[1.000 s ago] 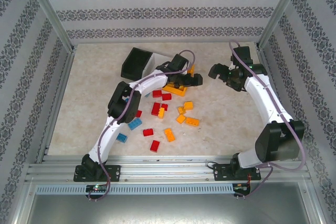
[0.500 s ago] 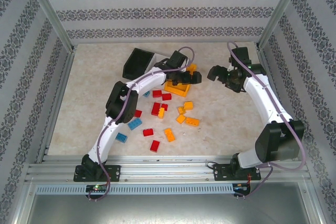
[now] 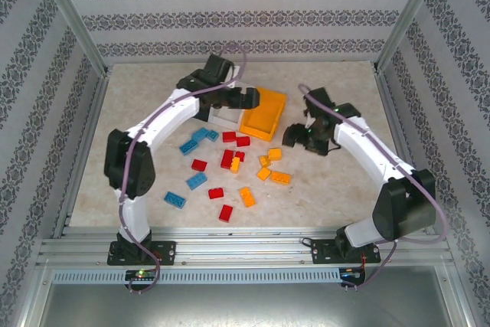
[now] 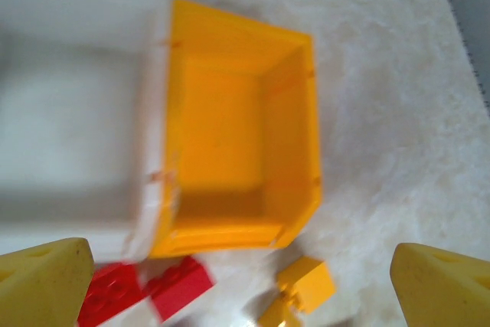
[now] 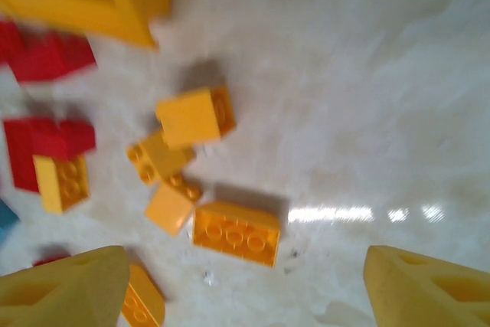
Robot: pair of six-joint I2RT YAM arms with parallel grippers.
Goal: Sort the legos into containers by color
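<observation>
I list left gripper wide, empty, by orange bin; right gripper wide, empty, facing hollow underside of orange lego lying crosswise.

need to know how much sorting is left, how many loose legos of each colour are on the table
red legos: 7
blue legos: 5
orange-yellow legos: 6
total: 18 (a few lie touching, so a count could be off by one)
</observation>
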